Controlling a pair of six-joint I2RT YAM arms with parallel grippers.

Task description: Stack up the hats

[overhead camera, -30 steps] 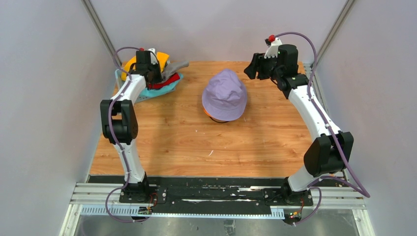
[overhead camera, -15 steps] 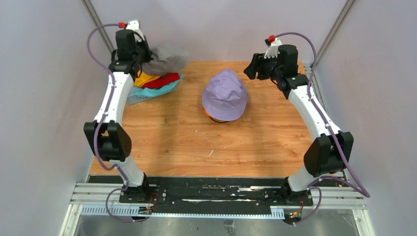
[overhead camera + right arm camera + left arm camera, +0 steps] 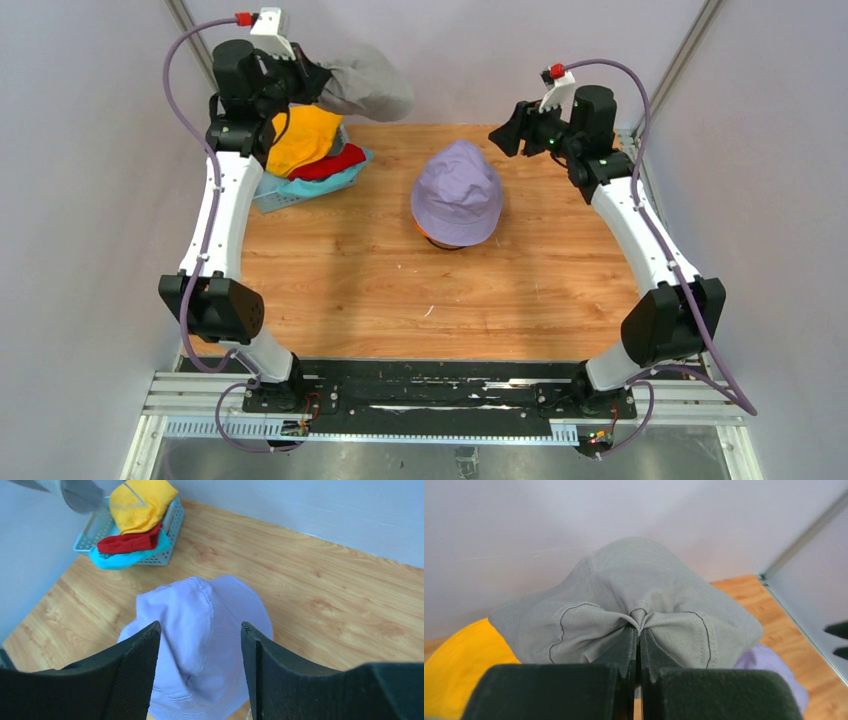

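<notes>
Wooden table (image 3: 350, 290) — orange sliver (image 3: 428, 236), perhaps a hat, under lavender hat (image 3: 457, 190)

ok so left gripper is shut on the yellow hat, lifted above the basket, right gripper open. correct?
No: the left gripper is shut on the grey hat, not the yellow one; the left wrist view shows it. The yellow hat lies in the basket. The rest holds: lifted above the basket, right gripper open.
</notes>
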